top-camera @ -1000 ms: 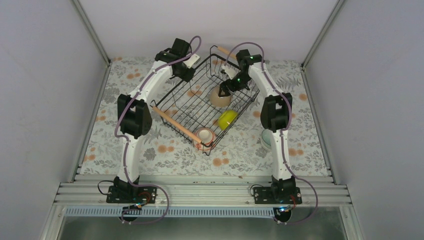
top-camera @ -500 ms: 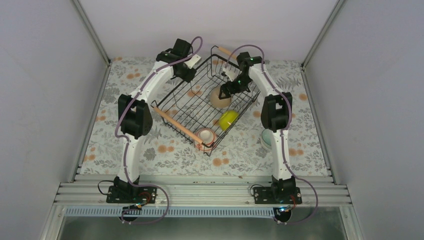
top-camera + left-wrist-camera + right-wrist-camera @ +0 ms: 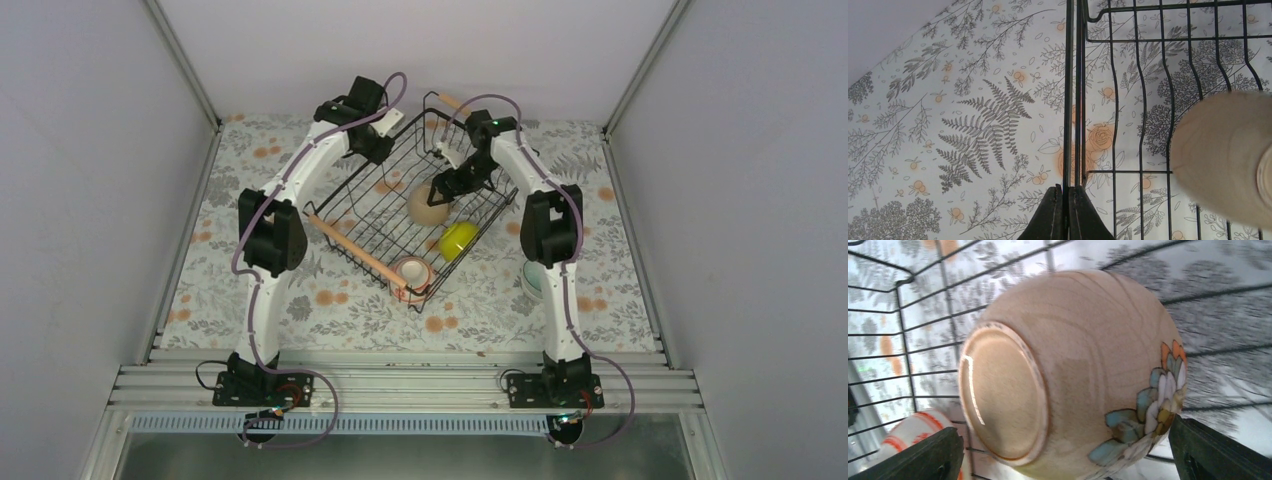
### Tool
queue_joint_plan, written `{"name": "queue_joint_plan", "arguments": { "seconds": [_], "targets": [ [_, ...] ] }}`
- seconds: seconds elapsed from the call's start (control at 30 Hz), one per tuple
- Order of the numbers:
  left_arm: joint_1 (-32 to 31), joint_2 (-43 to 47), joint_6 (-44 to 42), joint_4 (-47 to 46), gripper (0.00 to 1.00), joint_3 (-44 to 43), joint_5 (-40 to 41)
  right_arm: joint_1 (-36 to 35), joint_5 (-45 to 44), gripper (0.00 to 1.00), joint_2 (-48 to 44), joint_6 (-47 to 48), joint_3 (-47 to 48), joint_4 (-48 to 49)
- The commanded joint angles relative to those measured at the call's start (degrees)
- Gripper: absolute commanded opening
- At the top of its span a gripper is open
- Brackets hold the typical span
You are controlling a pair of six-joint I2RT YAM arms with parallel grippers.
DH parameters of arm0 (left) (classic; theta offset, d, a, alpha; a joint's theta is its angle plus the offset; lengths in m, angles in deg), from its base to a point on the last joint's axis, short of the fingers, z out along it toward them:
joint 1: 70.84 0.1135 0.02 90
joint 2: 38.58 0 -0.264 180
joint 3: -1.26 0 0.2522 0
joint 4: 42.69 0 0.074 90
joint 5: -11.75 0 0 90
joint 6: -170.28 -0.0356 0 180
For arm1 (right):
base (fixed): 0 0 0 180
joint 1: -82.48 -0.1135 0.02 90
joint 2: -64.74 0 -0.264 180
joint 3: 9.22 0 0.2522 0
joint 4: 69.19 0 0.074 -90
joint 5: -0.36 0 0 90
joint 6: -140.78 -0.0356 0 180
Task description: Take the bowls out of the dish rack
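Note:
The dish rack [image 3: 372,214] is a black wire basket with wooden rod handles, set diagonally on the floral cloth. My left gripper [image 3: 384,150] is shut on its far-left rim wire [image 3: 1068,100], the fingers [image 3: 1066,192] pinched together around it. Inside lie a tan bowl [image 3: 428,205] tipped on its side, a yellow-green bowl [image 3: 456,238] and a pinkish bowl [image 3: 410,272] with red-orange bands. My right gripper [image 3: 1068,452] is open and straddles the tan bowl [image 3: 1073,365], whose foot faces the camera. Its left finger [image 3: 928,457] stands apart from the bowl.
A pale mint bowl [image 3: 531,279] sits on the cloth outside the rack, partly hidden by the right arm. The rack's walls and wire grid surround the right gripper. White enclosure walls stand at the back and both sides.
My right gripper has moved further left and to the front in the rack. The tan bowl has shifted left and tipped with it. The left gripper has stayed shut on the rim.

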Motion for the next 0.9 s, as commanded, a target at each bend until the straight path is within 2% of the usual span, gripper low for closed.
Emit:
{"name": "queue_joint_plan", "arguments": {
  "seconds": [0.0, 0.23, 0.87],
  "targets": [
    [-1.6, -0.8, 0.2, -1.6, 0.02, -2.4, 0.5, -3.4, 6.8, 1.0, -3.0, 0.1, -2.0, -1.3],
    [-1.6, -0.8, 0.2, -1.6, 0.02, -2.2, 0.6, -5.0, 8.0, 1.0, -2.2, -0.5, -1.8, -1.3],
    [-1.8, -1.1, 0.4, -1.6, 0.02, -3.6, -0.1, -8.7, 1.3, 1.0, 1.1, 0.9, -3.5, -1.3]
  ]
}}
